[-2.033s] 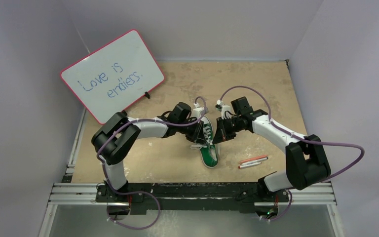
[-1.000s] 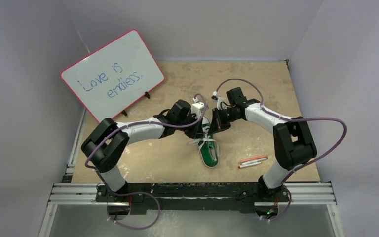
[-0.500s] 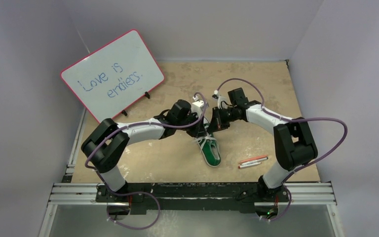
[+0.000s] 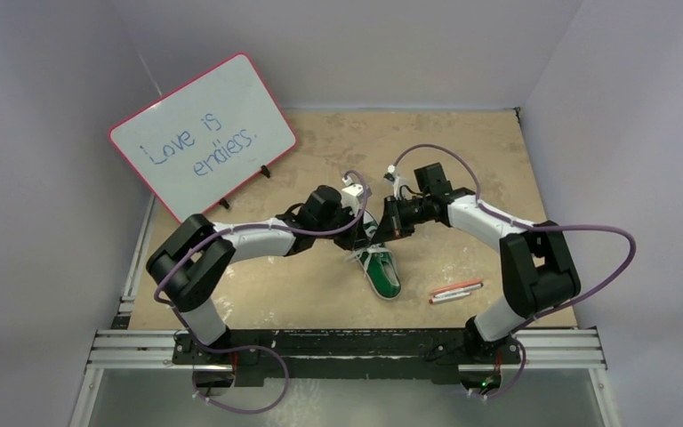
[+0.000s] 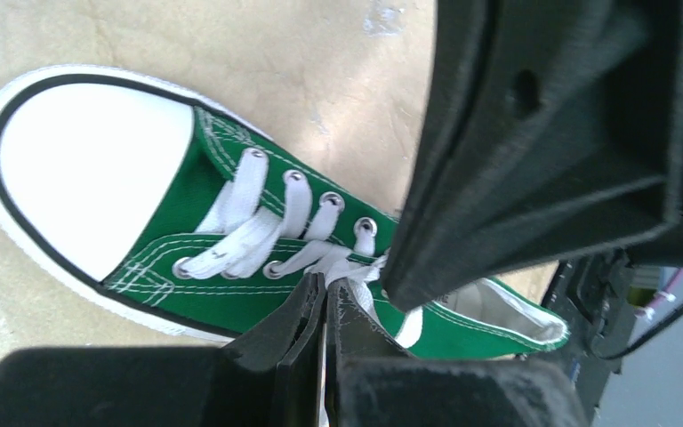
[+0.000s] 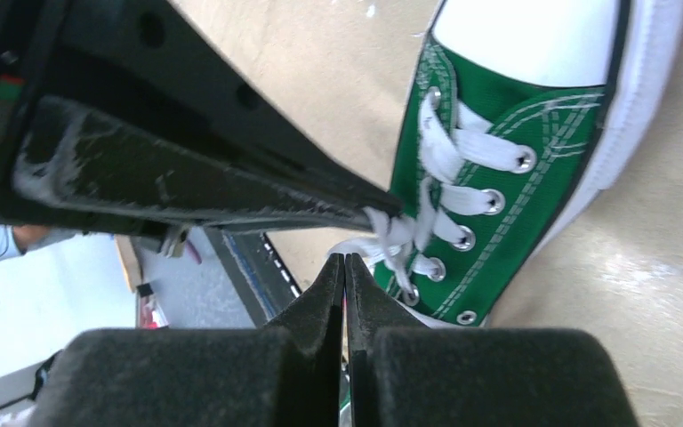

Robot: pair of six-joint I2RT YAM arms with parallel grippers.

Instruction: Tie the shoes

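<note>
The green sneaker (image 4: 384,276) with white toe cap lies on the tan table, toe toward the far left. It also shows in the left wrist view (image 5: 187,240) and the right wrist view (image 6: 507,178). My left gripper (image 4: 358,236) (image 5: 327,286) is shut just over the top eyelets, with a strip of white lace (image 5: 258,227) running into its jaws. My right gripper (image 4: 381,229) (image 6: 345,260) is shut close beside it, and a lace (image 6: 440,160) strand reaches its tip. The two grippers nearly touch above the shoe's opening. The knot area is partly hidden by fingers.
A pink-framed whiteboard (image 4: 203,133) leans at the back left. Three markers (image 4: 455,290) lie to the right of the shoe. A metal rail (image 4: 347,347) runs along the near edge. Walls close in on both sides.
The shoe's heel has swung to the right and the shoe has shifted a little. Both grippers stayed shut over the laces, edging away from me. The right arm's elbow has shifted.
</note>
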